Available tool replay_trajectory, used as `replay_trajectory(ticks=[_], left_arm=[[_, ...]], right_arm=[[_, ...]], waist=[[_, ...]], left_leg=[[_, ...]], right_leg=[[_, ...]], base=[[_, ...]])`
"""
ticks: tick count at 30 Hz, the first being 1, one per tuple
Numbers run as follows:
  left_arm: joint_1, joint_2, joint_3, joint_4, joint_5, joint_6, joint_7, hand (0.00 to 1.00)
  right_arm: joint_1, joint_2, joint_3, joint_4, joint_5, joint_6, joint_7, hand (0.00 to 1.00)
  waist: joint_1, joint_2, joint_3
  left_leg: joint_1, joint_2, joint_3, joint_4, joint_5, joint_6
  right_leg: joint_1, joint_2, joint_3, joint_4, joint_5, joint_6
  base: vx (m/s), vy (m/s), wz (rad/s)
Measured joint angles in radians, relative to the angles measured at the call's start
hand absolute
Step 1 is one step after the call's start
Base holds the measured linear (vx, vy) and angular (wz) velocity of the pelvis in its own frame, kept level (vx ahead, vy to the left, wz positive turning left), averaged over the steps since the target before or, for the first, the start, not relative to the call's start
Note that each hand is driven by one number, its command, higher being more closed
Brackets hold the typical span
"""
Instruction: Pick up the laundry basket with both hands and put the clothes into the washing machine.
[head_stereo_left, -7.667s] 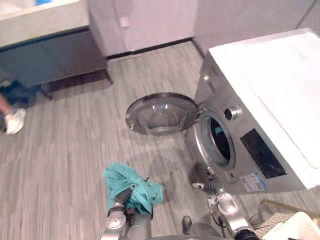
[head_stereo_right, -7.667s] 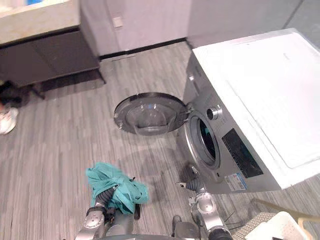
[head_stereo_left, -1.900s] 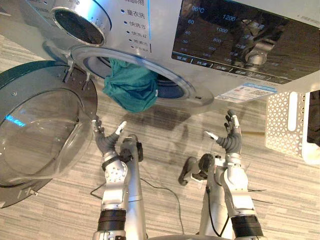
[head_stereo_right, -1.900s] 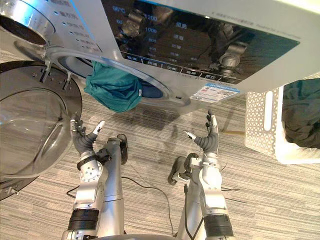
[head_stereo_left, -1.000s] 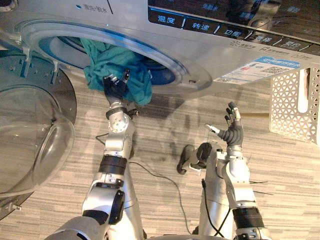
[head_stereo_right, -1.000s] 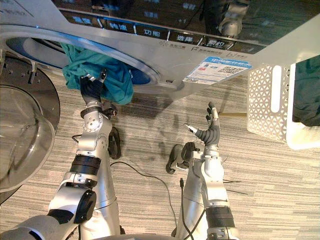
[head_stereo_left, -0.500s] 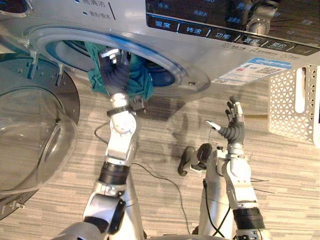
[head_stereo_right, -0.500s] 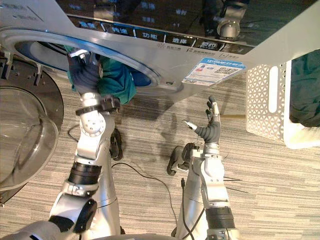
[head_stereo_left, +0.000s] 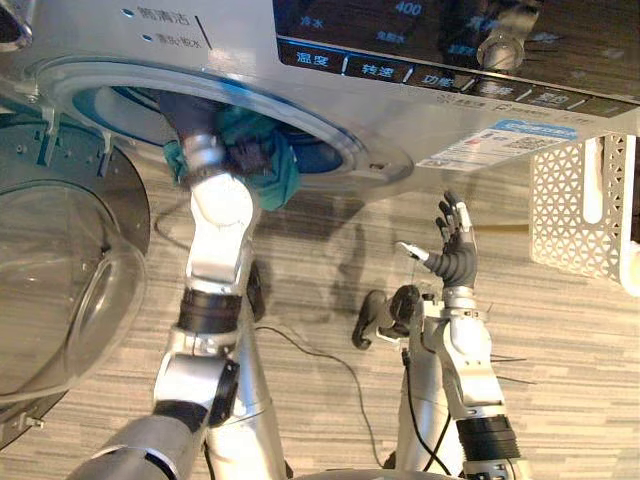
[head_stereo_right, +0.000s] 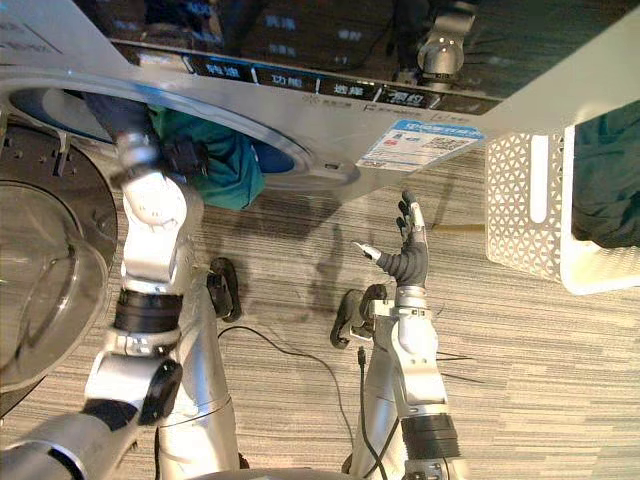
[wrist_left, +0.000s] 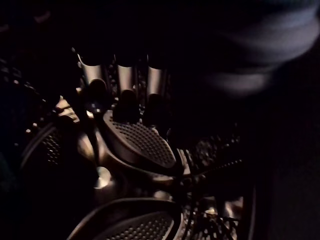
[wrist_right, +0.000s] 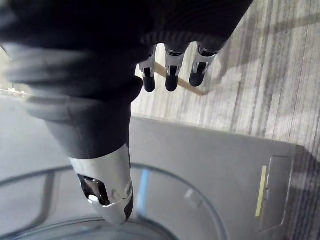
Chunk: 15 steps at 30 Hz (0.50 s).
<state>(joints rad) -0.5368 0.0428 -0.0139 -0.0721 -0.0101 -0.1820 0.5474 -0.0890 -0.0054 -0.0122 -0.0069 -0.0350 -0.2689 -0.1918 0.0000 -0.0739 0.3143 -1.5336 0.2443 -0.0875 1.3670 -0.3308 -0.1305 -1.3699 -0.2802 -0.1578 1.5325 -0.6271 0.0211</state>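
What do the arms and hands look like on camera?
The left arm and right arm are silver-grey rounded segments with black ribbed bands. The left hand and right hand have silver fingers with dark tips; a dark ribbed cover wraps the right wrist.

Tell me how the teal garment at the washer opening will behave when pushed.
Probably floppy and light: the teal garment droops in folds over the opening's rim. Pushed, it would likely bunch up, and the hanging part might slip out.
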Motion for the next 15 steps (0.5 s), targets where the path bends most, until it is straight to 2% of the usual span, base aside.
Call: replay_trajectory(ticks=[4,9,15], left_arm=[[0.174,-0.070,-0.039,-0.108,0.024,-0.001,-0.002,0.00],[0.325,-0.091,-0.021,-0.171,0.024,-0.004,-0.022,0.00],[0.403,-0.107,-0.013,-0.165,0.026,-0.001,-0.024,0.00]], right_arm=[[0.019,-0.001,0.001,0.001,-0.017,0.001,-0.001,0.00],[0.035,-0.002,0.000,0.003,-0.018,0.001,-0.002,0.00],[0.052,-0.004,0.007,0.019,-0.018,0.003,-0.003,0.00]], waist=[[0.015,0.002,-0.025],[0.027,0.002,-0.034],[0.045,0.002,-0.034]], left_leg=[[0.007,-0.002,0.002,-0.015,0.001,-0.002],[0.032,-0.018,-0.007,-0.048,0.012,-0.011],[0.040,-0.026,-0.008,-0.074,0.028,-0.013]], right_leg=[[0.003,-0.002,-0.002,-0.006,0.000,0.000],[0.035,-0.005,-0.020,-0.027,-0.001,0.000],[0.047,-0.016,-0.031,-0.042,-0.001,-0.001]], base=[[0.03,-0.027,0.03],[0.04,-0.042,0.09],[0.03,-0.028,0.10]])
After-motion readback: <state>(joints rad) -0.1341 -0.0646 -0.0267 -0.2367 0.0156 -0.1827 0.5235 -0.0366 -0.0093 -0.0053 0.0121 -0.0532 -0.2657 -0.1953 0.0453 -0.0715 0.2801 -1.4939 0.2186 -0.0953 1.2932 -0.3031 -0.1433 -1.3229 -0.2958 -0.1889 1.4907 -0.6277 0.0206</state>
